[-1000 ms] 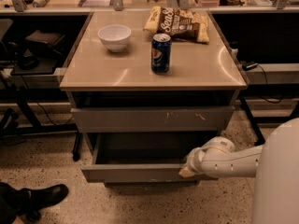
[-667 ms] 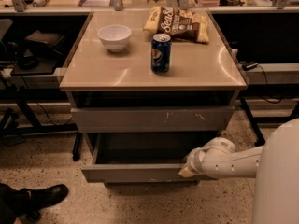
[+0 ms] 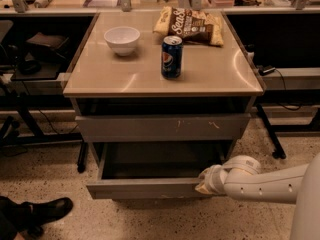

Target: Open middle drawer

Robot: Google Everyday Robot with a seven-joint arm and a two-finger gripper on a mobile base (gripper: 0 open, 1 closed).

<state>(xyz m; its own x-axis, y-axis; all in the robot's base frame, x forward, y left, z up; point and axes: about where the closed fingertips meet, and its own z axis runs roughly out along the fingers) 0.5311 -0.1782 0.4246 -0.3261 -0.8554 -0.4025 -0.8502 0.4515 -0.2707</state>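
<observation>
Camera view: the middle drawer (image 3: 145, 188) stands pulled out from a grey cabinet, its wide shallow tray open to view and its plain front face low, close to the speckled floor (image 3: 45, 169). The robot's gripper (image 3: 204, 183) sits at the right end of that front face, touching its top edge where the face meets the tray's right side. Whether the gripper is clamped on the drawer or merely resting against it cannot be told. The white arm (image 3: 265, 186) reaches in from the lower right, running nearly level to the drawer's corner.

Directly above the open tray is a larger grey drawer face (image 3: 160, 128) bearing pale scratch marks towards its right. It sits further back than the middle drawer's front.

On the beige tabletop (image 3: 210, 79) stand a white bowl (image 3: 122, 39) at the left rear, a blue soda can (image 3: 172, 57) upright near the centre, and a bag of chips (image 3: 192, 25) lying flat behind the can.

A black shoe (image 3: 42, 211) rests on the floor at the lower left, well apart from the drawer.
</observation>
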